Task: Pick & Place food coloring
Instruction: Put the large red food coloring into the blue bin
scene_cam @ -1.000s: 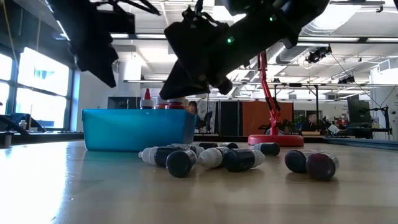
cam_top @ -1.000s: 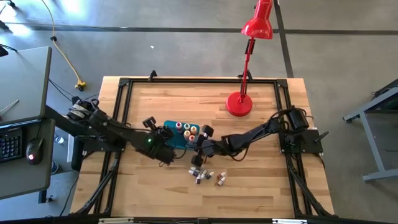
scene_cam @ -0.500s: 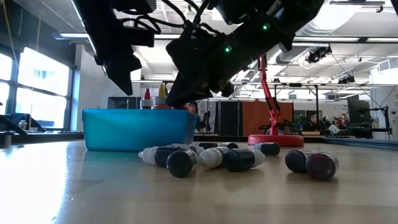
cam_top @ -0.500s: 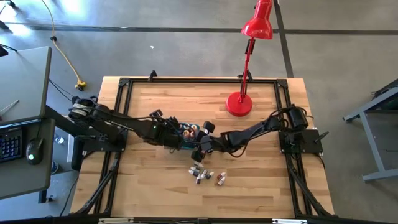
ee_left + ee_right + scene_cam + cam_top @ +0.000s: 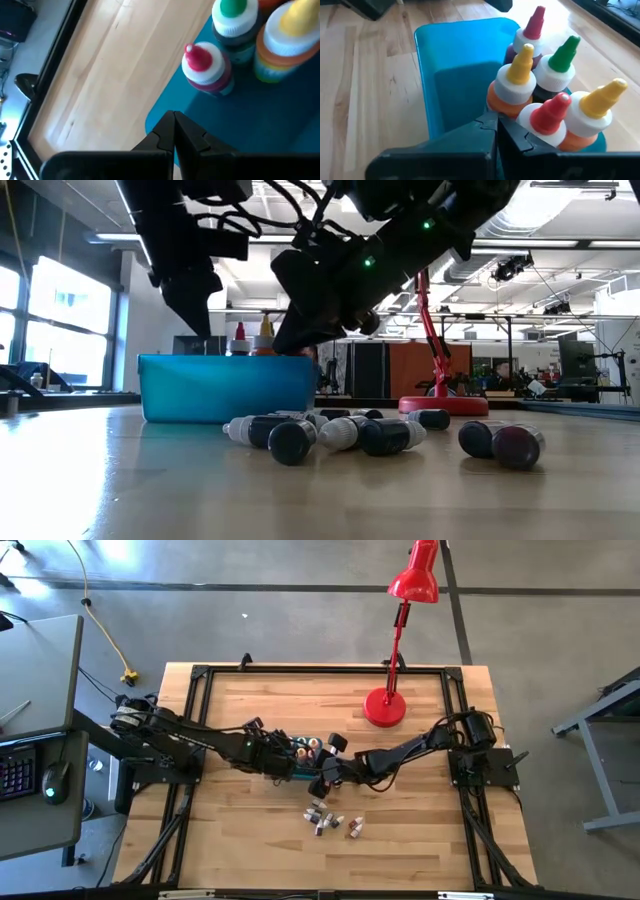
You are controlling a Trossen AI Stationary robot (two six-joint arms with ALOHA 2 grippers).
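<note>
A teal-blue tub (image 5: 225,385) (image 5: 290,774) stands mid-table. Several food coloring bottles (image 5: 520,75) stand upright in it, with red, yellow and green pointed caps. Three of them show in the left wrist view (image 5: 206,65). More bottles (image 5: 340,435) (image 5: 328,818) lie on their sides on the wood, near and right of the tub. My left gripper (image 5: 174,117) (image 5: 283,754) hangs shut over the tub's bare left part. My right gripper (image 5: 496,119) (image 5: 318,772) is shut and points into the tub, right beside the orange bottle with the yellow cap. My left gripper points down over the tub's inner floor (image 5: 210,125), near a corner; I cannot tell whether its tips touch it. My right gripper's shut tips slant down right beside the lower body of the orange bottle (image 5: 495,102); I cannot tell whether they touch it.
A red desk lamp stands on its round base (image 5: 385,707) on the far right part of the table. Black frame rails (image 5: 200,740) run along the table's edges. Bare wood lies left of the tub and along the near edge.
My left gripper has swung from the tub's near-left side toward the table's right and now hangs over the tub. My right gripper has stayed at the tub's right end. In the low view, the tub has slid a little toward the table's right.
</note>
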